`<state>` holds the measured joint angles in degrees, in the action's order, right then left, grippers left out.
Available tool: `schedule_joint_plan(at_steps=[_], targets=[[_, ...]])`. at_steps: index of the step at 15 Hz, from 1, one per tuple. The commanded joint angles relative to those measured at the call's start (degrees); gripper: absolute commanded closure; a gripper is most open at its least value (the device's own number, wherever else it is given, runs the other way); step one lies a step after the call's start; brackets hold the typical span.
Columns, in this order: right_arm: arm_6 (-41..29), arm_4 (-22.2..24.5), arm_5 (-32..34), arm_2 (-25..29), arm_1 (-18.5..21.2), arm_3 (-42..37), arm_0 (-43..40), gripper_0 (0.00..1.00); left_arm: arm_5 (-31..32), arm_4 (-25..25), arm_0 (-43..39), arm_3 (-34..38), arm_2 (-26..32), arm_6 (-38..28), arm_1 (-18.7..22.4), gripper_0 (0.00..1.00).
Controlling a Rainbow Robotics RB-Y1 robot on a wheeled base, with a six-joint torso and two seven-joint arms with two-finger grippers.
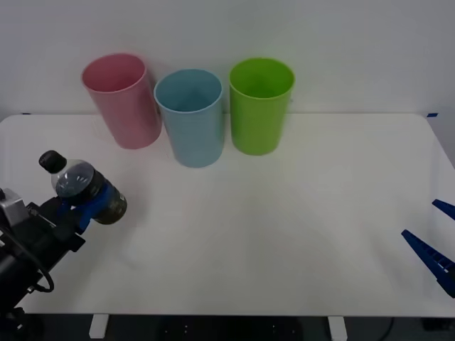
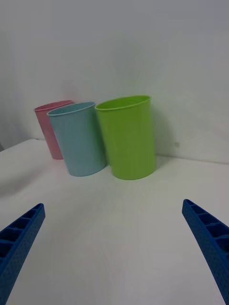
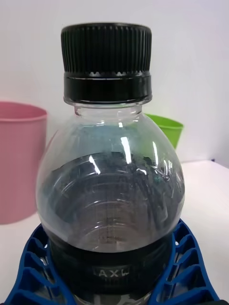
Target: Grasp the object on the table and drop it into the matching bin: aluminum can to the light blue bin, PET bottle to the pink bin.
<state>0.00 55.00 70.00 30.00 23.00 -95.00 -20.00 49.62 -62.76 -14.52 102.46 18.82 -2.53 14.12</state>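
Clamping the bottle (image 1: 79,186) in my left claw (image 1: 89,202) above the table (image 1: 284,213), near the pink bin (image 1: 122,99). My right claw (image 2: 114,248) hangs spread apart.

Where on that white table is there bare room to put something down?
The table is bare from the three bins forward to its near edge, between the left gripper holding the bottle and the open right gripper. It is crowded at the back left: pink bin, light blue bin, green bin.
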Motion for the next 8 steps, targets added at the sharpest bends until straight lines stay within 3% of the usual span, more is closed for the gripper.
schedule_joint_plan(at_steps=[1,5,8], targets=[[0.0,0.0,0.0,0.0,0.0,0.0,0.0,0.0,-2.2,0.0,1.3,2.0,2.7,-5.4,-0.1,1.0],[0.0,0.0,0.0,0.0,0.0,0.0,0.0,0.0,-3.7,-1.8,7.0,2.0,7.9,-11.4,0.6,1.0],[0.0,0.0,0.0,0.0,0.0,0.0,0.0,0.0,-7.6,-2.0,10.3,2.0,9.7,-13.2,4.2,1.0]])
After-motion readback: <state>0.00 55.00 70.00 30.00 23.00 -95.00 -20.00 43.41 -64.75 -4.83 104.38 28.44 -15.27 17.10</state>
